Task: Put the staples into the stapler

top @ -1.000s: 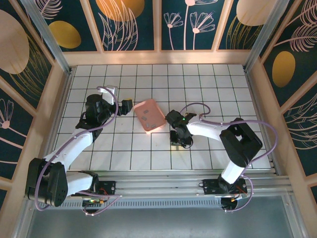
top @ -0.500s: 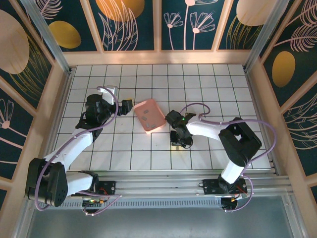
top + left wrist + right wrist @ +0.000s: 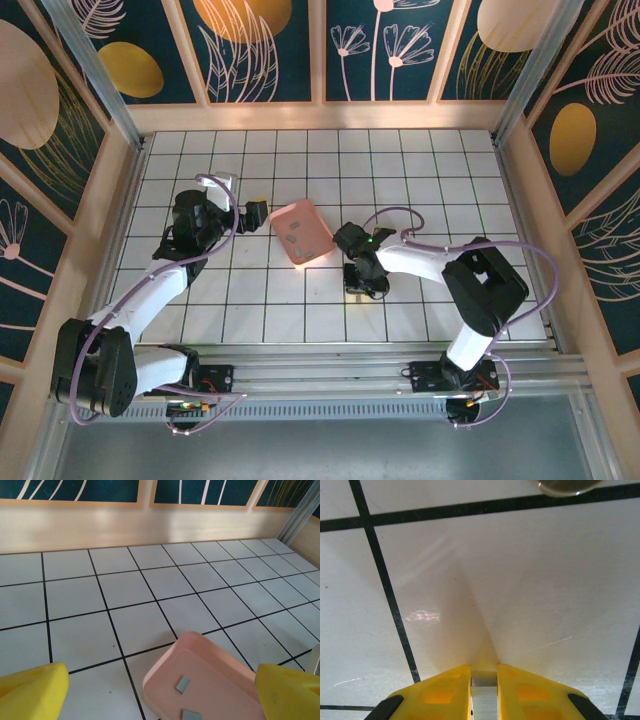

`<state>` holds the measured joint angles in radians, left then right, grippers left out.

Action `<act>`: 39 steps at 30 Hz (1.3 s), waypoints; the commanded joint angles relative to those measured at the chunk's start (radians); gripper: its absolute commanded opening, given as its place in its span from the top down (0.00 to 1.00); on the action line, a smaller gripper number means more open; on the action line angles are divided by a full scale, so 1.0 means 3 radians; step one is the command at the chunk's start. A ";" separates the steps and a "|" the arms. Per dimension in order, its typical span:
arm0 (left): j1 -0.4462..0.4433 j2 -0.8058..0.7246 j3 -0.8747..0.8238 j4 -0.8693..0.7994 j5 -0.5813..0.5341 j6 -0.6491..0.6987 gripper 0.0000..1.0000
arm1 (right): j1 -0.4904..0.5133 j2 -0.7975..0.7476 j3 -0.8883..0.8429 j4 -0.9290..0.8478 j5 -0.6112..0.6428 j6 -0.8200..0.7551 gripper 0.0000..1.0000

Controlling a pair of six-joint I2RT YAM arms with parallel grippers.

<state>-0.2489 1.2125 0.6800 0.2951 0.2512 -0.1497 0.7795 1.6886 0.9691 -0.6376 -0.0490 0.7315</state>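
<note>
From above, the left gripper (image 3: pixel 257 212) hung wide open beside the pink tray (image 3: pixel 316 241). Its wrist camera showed the staples (image 3: pixel 183 682) lying in that tray. At the right wrist, the right gripper (image 3: pixel 484 672) was closing on a strip of staples, low over the table (image 3: pixel 530 580).

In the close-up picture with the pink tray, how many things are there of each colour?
Pink tray: 1
Grey strips in the tray: 2
Yellow pincer fingers: 2
Total: 5

High overhead, two low wrist close-ups
</note>
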 commanded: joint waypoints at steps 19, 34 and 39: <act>-0.0011 -0.0018 -0.0001 0.0079 0.0010 0.0049 0.05 | -0.0231 -0.0906 -0.0200 0.0311 0.0632 0.0075 0.82; -0.0010 -0.0018 -0.0006 0.0084 0.0012 0.0049 0.05 | -0.0516 -0.1191 -0.0356 0.0473 0.0605 -0.0014 0.82; -0.0013 -0.0018 -0.0006 0.0081 0.0011 0.0049 0.05 | -0.0563 -0.1132 -0.0367 0.0615 0.0666 -0.0035 0.82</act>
<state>-0.2489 1.2125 0.6800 0.2951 0.2508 -0.1497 0.6205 1.3453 0.8742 -0.4923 0.1089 0.7341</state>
